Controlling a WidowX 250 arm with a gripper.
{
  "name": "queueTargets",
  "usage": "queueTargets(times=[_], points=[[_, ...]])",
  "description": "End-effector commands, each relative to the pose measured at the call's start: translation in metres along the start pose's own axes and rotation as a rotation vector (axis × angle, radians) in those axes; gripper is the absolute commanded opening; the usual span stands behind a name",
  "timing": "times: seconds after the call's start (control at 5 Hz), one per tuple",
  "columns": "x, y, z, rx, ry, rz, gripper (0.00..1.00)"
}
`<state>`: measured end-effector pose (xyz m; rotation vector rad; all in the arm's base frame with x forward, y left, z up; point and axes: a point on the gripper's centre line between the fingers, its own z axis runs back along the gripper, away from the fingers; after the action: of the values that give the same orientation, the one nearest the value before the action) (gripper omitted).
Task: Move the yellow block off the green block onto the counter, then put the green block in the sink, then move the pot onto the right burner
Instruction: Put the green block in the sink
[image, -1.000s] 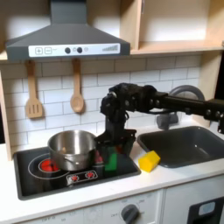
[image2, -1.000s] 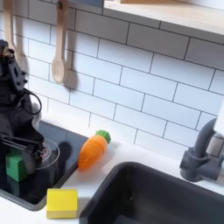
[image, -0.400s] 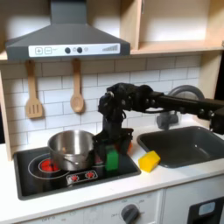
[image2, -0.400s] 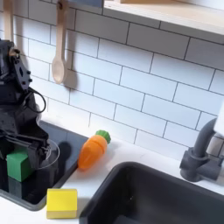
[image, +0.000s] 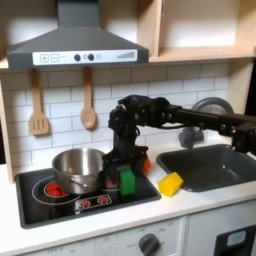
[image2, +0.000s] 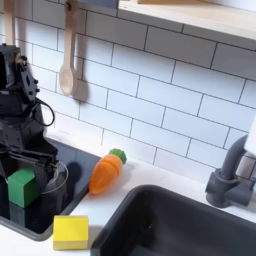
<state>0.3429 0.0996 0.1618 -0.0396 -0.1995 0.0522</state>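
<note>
The green block (image2: 21, 187) now sits on the stove (image2: 60, 205), not yet pinched in my gripper (image2: 25, 178), I think. Next I should get my fingers around it and close them.

You see two wooden utensils, a spatula (image: 38, 110) and a spoon (image: 88, 108), hanging on the white tiled wall (image2: 160, 90). An orange toy carrot (image2: 105, 172) lies beside the black stove panel (image: 70, 200), under the grey hood (image: 75, 45).
</note>
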Motion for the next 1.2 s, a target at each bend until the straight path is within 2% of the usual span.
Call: queueTargets(times=[0.0,0.6,1.0], points=[[-0.004,0.000,0.001,0.015,0.011,-0.001,0.00],[-0.013,0.001,0.001,0.010,0.030,0.001,0.00],[-0.002,-0.007,0.016,-0.023,0.006,-0.011,0.00]])
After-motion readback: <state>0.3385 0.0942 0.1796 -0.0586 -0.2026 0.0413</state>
